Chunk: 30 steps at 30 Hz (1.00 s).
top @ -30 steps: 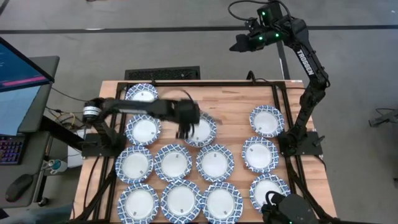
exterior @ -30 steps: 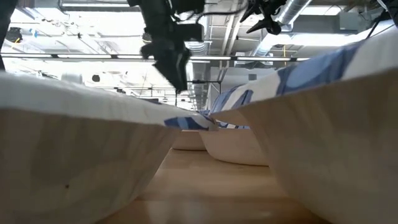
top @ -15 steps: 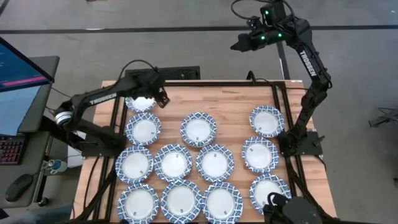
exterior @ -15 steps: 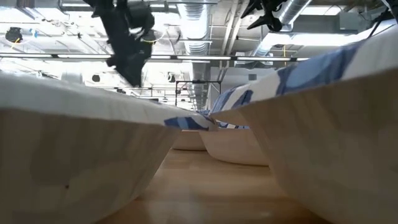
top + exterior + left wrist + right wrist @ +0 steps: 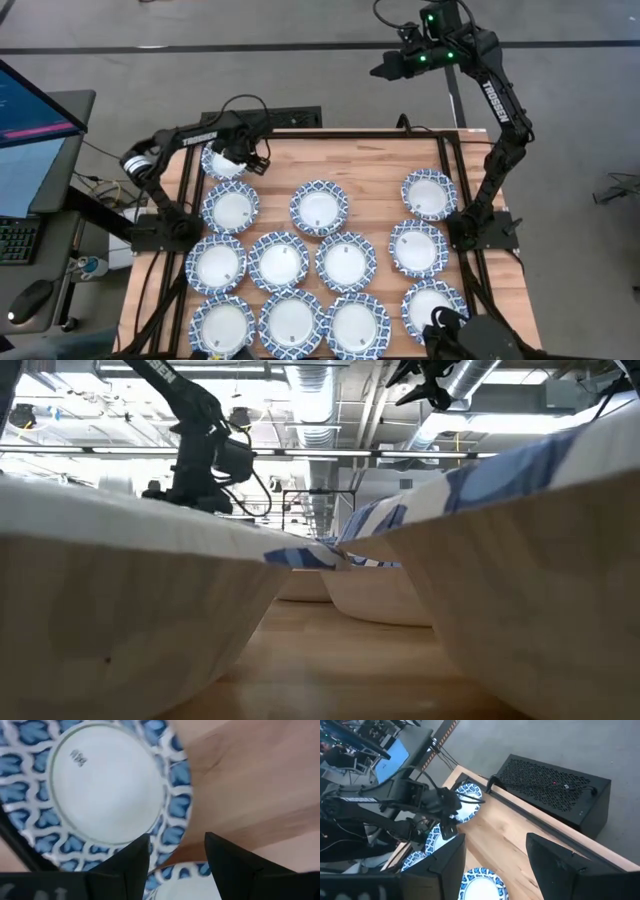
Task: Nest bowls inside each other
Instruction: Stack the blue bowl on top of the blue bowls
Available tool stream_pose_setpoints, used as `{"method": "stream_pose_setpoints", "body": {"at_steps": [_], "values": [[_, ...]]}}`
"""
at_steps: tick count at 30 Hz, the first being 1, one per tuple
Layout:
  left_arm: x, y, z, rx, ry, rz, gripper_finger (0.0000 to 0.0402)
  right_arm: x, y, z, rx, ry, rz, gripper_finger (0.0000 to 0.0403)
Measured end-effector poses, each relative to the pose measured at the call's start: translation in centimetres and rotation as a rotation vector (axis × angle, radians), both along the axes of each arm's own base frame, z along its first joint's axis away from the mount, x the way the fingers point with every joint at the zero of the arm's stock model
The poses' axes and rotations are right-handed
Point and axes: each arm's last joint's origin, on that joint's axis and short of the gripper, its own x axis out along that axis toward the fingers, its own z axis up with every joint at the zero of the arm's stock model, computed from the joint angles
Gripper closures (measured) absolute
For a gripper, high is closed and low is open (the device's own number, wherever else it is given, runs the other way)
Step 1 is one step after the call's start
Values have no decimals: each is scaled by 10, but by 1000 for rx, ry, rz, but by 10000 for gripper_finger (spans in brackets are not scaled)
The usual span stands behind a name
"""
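Observation:
Several bowls with blue-and-white rims sit upright on the wooden table (image 5: 375,170), some nested in a stack mid-table. My left gripper (image 5: 247,160) (image 5: 175,847) points down, open, over the table-right rim of the far-left bowl (image 5: 218,163) (image 5: 107,785). One finger stands over that rim and the other over bare wood. I cannot tell whether it touches. My right gripper (image 5: 385,70) (image 5: 495,855) hangs open, high beyond the table's far edge, with nothing between its fingers. In the low view the near bowls (image 5: 120,590) hide my left gripper's fingers.
A lone stack of nested bowls sits mid-table with bare wood around it. Three bowls (image 5: 429,193) line the right side; two rows (image 5: 279,260) fill the near half. A black perforated box (image 5: 552,790) lies on the floor beyond the far edge. A monitor (image 5: 30,110) stands left.
My left gripper has swung from over the mid-table stack toward the table's far left corner, rolling about its own axis and sinking a little. It now stands over the far-left bowl's rim. The bowls have stayed where they were.

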Motion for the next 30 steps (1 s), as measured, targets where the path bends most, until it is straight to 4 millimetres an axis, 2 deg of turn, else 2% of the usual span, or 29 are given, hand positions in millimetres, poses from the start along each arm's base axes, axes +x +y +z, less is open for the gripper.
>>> {"method": "stream_pose_setpoints", "body": {"at_steps": [5,10,20,30], "values": [[12,4,-7,75,-9,-55,220,0,0,0,1,0,0,173],[11,12,-14,105,12,-66,220,0,1,-1,7,5,1,173],[11,20,-27,38,-28,-50,220,0,0,0,4,3,0,173],[13,23,-52,-28,48,-71,221,0,0,0,4,4,-1,173]]}}
